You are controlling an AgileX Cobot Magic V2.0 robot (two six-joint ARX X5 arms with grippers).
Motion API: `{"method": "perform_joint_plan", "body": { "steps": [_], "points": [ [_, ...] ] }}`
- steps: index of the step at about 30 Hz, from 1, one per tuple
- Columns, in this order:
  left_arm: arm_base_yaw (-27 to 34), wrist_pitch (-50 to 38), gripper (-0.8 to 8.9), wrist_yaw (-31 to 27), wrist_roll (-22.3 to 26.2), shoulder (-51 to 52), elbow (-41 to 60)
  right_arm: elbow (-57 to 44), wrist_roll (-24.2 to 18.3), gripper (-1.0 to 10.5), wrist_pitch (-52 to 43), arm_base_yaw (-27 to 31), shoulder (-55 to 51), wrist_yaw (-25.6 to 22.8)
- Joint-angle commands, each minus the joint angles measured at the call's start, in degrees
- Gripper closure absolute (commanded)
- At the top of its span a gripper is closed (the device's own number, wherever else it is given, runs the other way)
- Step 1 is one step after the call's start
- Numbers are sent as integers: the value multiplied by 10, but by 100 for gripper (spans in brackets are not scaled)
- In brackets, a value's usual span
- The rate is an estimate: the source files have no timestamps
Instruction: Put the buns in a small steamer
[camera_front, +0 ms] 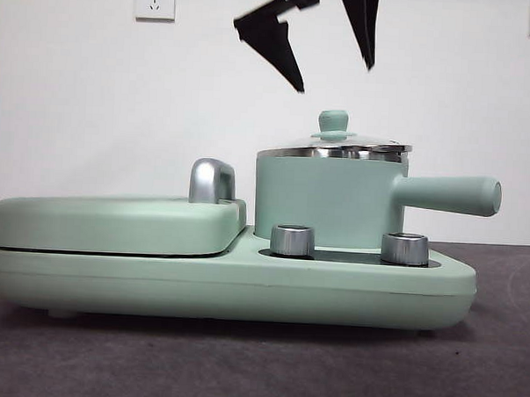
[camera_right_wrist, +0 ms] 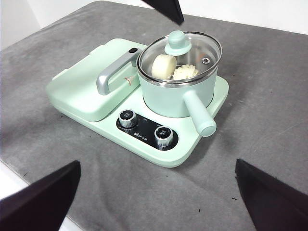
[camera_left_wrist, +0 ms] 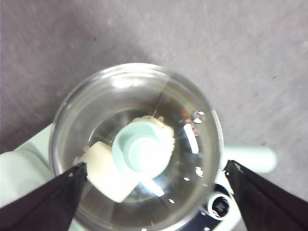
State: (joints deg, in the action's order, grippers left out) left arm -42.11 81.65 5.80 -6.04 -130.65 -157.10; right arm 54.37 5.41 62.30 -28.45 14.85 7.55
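Note:
The small steamer [camera_front: 327,197] stands on the right side of a mint-green cooker, its long handle [camera_front: 450,194] pointing right. Its glass lid with the green knob [camera_front: 332,122] is on. Both buns lie inside under the lid: the smooth roll [camera_right_wrist: 163,66] and the ridged bun [camera_right_wrist: 185,72]. They also show through the glass in the left wrist view, the roll [camera_left_wrist: 103,171] and the ridged bun [camera_left_wrist: 161,122]. My left gripper [camera_front: 334,77] hangs open and empty just above the knob [camera_left_wrist: 144,149]. My right gripper [camera_right_wrist: 157,162] is open and empty, high and well back from the cooker.
The flat griddle lid [camera_front: 114,223] with a chrome handle [camera_front: 211,180] fills the cooker's left half. Two steel dials [camera_front: 292,239] sit on the cooker's front below the pot. Grey cloth [camera_right_wrist: 269,96] covers the table around it.

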Motion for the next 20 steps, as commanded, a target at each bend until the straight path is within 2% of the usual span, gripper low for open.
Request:
{"method": "perform_joint_plan", "body": {
  "steps": [1, 4, 10, 12, 15, 18, 20],
  "points": [
    [-22, 35, 330, 0, -9, 42, -12, 4, 6, 433, -6, -3, 0, 2],
    [-44, 36, 330, 0, -10, 122, 52, 4, 6, 433, -6, -3, 0, 23],
    [-53, 36, 342, -4, -26, 342, 358, 4, 5, 433, -17, -3, 0, 49],
    [-53, 35, 345, -34, -38, 409, 461, 4, 5, 433, -32, -3, 0, 60],
    [-53, 31, 345, -76, -54, 477, 563, 4, 3, 433, -38, -3, 0, 66],
    [-50, -32, 345, -87, -80, 558, 672, 4, 3, 433, -39, -3, 0, 67],
    [-50, -103, 345, -87, -87, 624, 750, 4, 3, 433, -39, -3, 0, 76]
  ]
}}
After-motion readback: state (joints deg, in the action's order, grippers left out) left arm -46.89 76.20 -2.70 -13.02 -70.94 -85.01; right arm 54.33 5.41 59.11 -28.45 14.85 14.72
